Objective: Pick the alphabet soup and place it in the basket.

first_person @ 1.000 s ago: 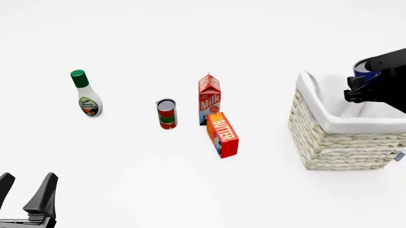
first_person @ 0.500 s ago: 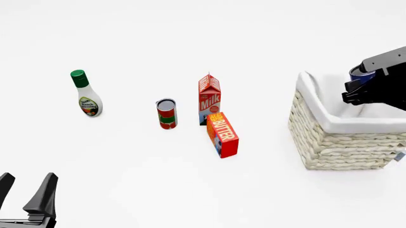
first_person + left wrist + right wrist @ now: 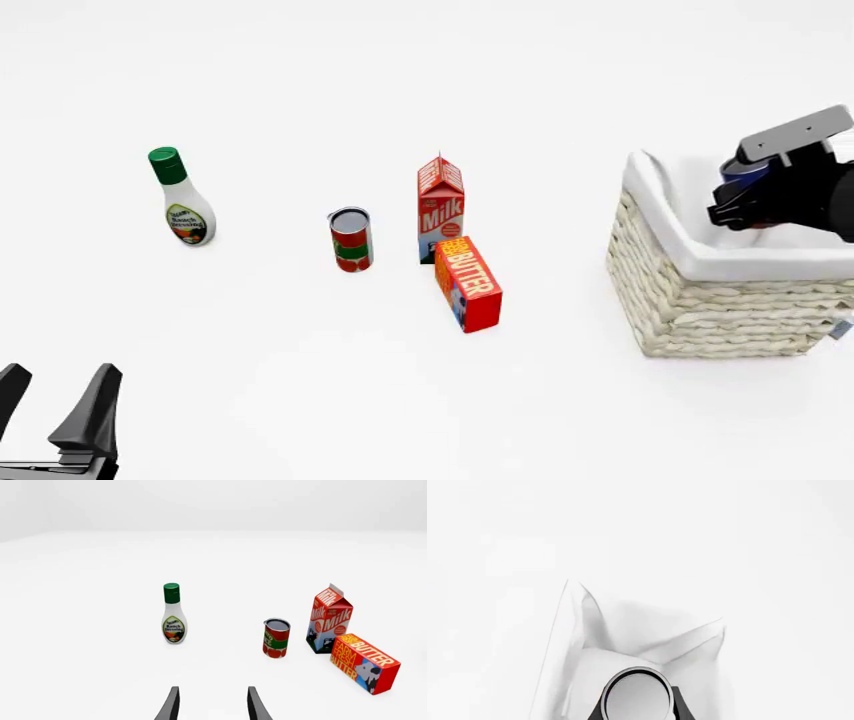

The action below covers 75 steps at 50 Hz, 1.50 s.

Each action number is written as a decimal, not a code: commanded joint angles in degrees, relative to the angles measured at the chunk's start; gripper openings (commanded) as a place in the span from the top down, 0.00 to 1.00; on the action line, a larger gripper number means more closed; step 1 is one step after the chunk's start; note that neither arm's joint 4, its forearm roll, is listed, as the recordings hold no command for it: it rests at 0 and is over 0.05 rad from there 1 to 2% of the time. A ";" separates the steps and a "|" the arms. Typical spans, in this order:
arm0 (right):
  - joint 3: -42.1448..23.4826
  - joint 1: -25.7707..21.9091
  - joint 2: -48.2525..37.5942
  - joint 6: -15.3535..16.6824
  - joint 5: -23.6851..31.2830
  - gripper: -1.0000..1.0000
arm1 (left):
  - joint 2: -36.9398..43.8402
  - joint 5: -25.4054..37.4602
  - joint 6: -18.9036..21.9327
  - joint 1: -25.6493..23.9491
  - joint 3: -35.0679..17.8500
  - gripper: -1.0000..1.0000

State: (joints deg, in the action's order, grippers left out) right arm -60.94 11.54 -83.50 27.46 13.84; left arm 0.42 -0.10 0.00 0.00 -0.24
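Black fingers of the left end effector [image 3: 51, 408] stand apart, holding nothing, at the tabletop's [image 3: 400, 90] near left corner. Further right, past open white surface, the cream-white woven wicker basket [image 3: 721, 300] with its white cloth liner sits at the right edge. Above its opening, the right end effector [image 3: 747, 195] grips the small dark-blue-labelled alphabet soup can [image 3: 636, 696].

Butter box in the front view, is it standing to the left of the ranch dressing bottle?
No. The butter box lies far to the right of the ranch dressing bottle, beside the milk carton.
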 commanded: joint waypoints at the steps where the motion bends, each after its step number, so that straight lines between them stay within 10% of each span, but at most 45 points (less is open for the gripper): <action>1: -1.34 0.42 -2.39 -1.02 -0.37 1.00 | 0.00 0.00 0.00 0.00 0.00 0.00; 75: -4.11 0.96 -12.72 -2.25 -4.30 1.00 | 0.00 0.00 0.00 0.00 0.00 0.00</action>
State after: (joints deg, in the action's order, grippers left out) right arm -64.60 12.49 -95.76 26.72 10.21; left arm 0.42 -0.10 0.00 0.00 -0.24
